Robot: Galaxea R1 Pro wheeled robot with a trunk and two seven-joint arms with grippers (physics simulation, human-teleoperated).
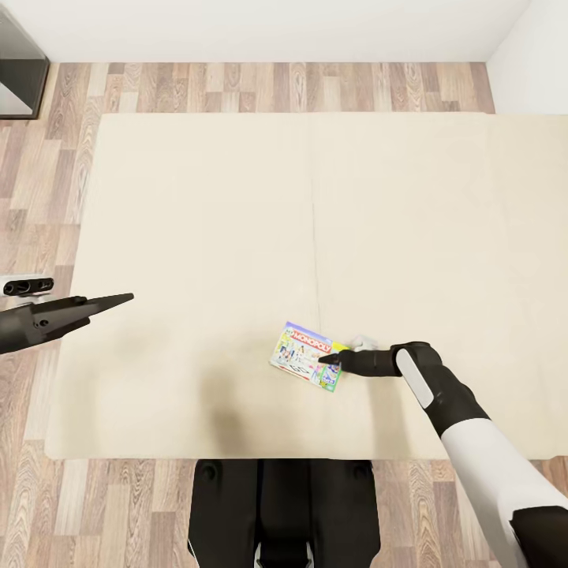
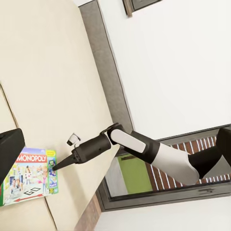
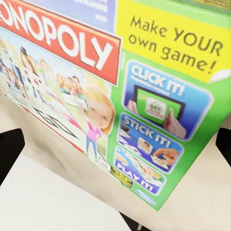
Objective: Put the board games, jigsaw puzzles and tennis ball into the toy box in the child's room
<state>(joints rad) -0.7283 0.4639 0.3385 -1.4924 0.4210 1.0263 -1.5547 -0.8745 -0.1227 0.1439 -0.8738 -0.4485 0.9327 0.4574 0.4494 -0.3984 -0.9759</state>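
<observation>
Here a wide cream bed (image 1: 197,237) takes up most of the head view, ringed by wood floor (image 1: 260,87), and one Monopoly board game (image 1: 307,356) lies flat near its front edge, within reach of the robot standing at that edge. The right end effector (image 1: 330,361) is lowered to the box's right edge with its dark fingertips (image 3: 8,153) spread wide on either side and gripping nothing, seemingly lined up for a pinch. The left end effector (image 1: 118,300) hovers off the bed's left side, well apart; whether it is parted or closed I cannot tell.
</observation>
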